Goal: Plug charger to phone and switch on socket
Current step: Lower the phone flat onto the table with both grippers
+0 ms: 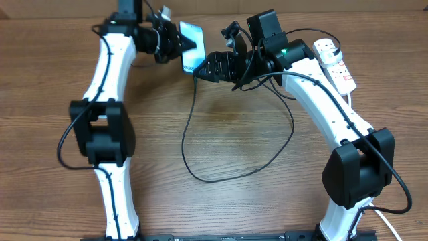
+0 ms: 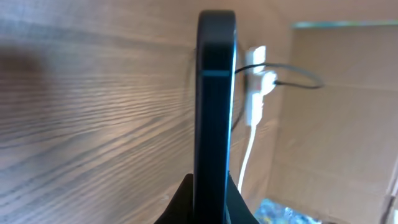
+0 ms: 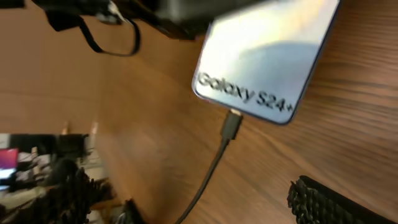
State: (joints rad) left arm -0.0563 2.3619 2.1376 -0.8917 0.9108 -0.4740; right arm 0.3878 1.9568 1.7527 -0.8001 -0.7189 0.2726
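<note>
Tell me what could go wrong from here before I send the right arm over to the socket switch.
1. The connector sits at the bottom edge of the phone with metal showing, so it may be only partly seated. The right gripper is open and off it.
2. The charger cable loops close by the right arm. Reaching for the socket could snag it and tug the connector loose.

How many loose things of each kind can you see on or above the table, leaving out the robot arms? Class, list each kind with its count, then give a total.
phone: 1
charger cable: 1
power strip: 1
Total: 3
</note>
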